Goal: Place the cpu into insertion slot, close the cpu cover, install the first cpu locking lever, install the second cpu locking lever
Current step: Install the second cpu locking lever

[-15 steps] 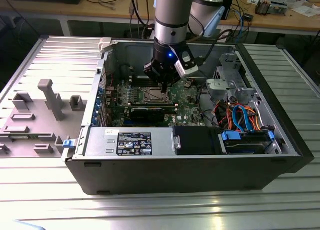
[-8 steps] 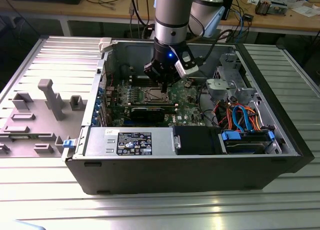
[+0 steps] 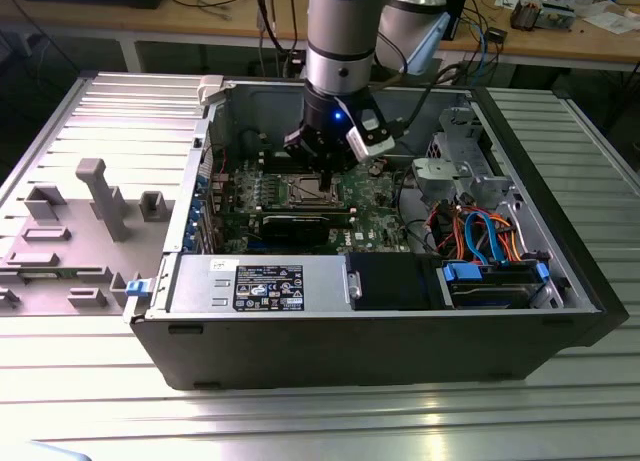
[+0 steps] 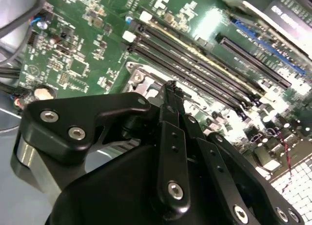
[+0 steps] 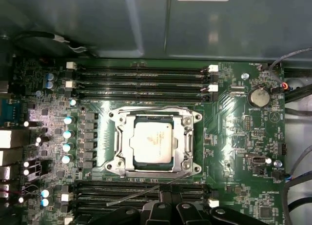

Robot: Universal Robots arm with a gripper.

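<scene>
One black robot gripper [image 3: 322, 169] hovers just above the green motherboard [image 5: 234, 132], fingers pressed together, holding nothing. Beneath it, the silvery square cpu [image 5: 152, 142] sits in the insertion slot [image 5: 139, 162], with the thin silver metal cpu cover [image 5: 187, 142] closed around it.

- The exterior view looks down from outside at the open computer case [image 3: 380, 321].
- First wrist view: straight down, behind the jaws, on the insertion slot [image 5: 152, 143].
- Second wrist view: close, oblique, along the gripper [image 4: 171, 86]; both share the socket.
</scene>
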